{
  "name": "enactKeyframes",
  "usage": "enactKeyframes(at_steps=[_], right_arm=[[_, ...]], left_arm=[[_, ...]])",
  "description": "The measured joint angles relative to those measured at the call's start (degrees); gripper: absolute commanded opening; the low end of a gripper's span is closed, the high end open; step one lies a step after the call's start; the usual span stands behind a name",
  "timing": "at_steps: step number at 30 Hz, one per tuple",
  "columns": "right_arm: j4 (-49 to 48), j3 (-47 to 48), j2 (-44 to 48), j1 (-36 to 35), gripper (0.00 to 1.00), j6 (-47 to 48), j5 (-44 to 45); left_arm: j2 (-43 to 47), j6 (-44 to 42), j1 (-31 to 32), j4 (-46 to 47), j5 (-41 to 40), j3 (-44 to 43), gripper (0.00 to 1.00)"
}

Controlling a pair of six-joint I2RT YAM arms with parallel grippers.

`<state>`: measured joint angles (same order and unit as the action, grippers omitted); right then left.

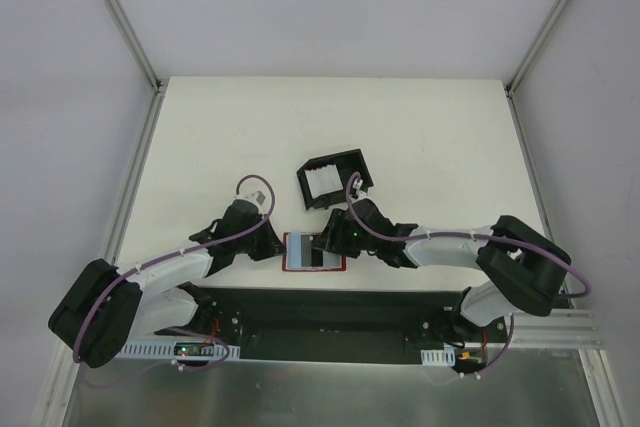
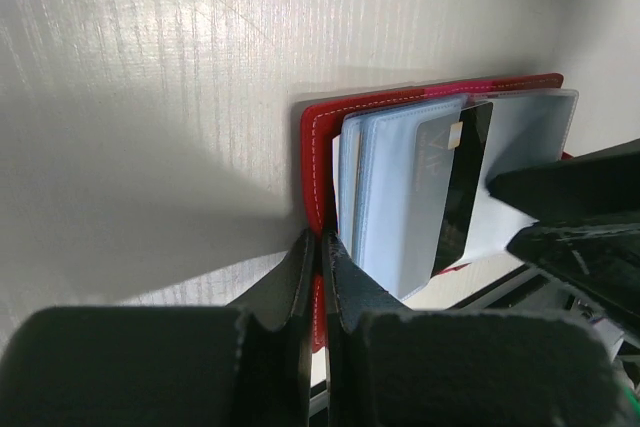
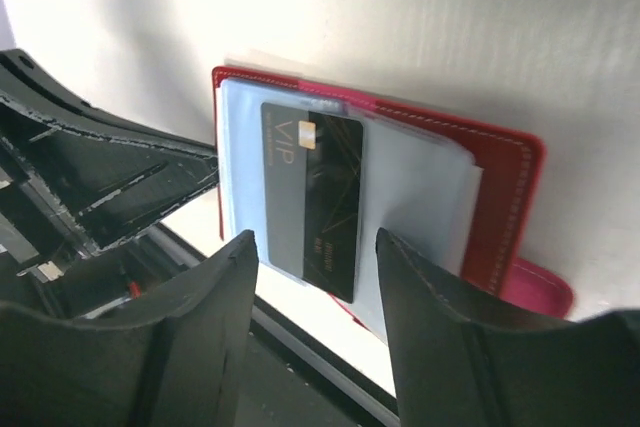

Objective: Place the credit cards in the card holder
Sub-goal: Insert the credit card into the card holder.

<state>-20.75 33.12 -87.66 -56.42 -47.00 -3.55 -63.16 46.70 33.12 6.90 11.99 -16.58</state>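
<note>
At the near edge of the table (image 1: 420, 147), the card holder (image 1: 313, 252) lies open, one cover pinched tight by the left gripper (image 2: 320, 267). A black card (image 3: 312, 192) looks only partway into a clear sleeve. The right gripper (image 3: 315, 242) hangs over it, jaws wide and empty. Pale cards (image 1: 322, 183) seem to wait in the black box (image 1: 345, 162), so most of the job is likely left.

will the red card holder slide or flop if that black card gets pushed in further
The card holder probably won't slide: the left gripper pinches its cover edge. Its thin sleeves fan apart, so they likely flex under a push.
</note>
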Motion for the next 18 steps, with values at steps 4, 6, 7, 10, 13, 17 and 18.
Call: enactKeyframes(at_steps=[4, 6, 7, 10, 13, 17, 18], right_arm=[[7.3, 1.95, 2.64, -0.02, 0.57, 3.67, 3.67], [9.14, 2.73, 2.14, -0.02, 0.57, 4.68, 3.52], [9.55, 3.23, 1.57, -0.04, 0.57, 5.14, 3.26], [9.53, 4.85, -0.22, -0.26, 0.52, 5.88, 2.03], [9.46, 6.38, -2.16, -0.83, 0.48, 6.32, 1.01], [9.09, 7.72, -3.98, -1.38, 0.45, 6.99, -0.98], [8.96, 7.96, -4.33, -1.42, 0.45, 7.1, -1.53]], left_arm=[[0.44, -0.63, 0.28, -0.37, 0.0, 0.0, 0.0], [0.44, -0.98, 0.28, -0.39, 0.0, 0.0, 0.0], [0.44, -1.11, 0.28, -0.39, 0.0, 0.0, 0.0], [0.44, -1.31, 0.28, -0.61, 0.02, -0.13, 0.0], [0.44, -1.36, 0.28, -0.85, 0.04, -0.22, 0.0], [0.44, -1.38, 0.28, -1.03, 0.07, -0.31, 0.0], [0.44, -1.4, 0.28, -1.18, 0.07, -0.37, 0.0]])
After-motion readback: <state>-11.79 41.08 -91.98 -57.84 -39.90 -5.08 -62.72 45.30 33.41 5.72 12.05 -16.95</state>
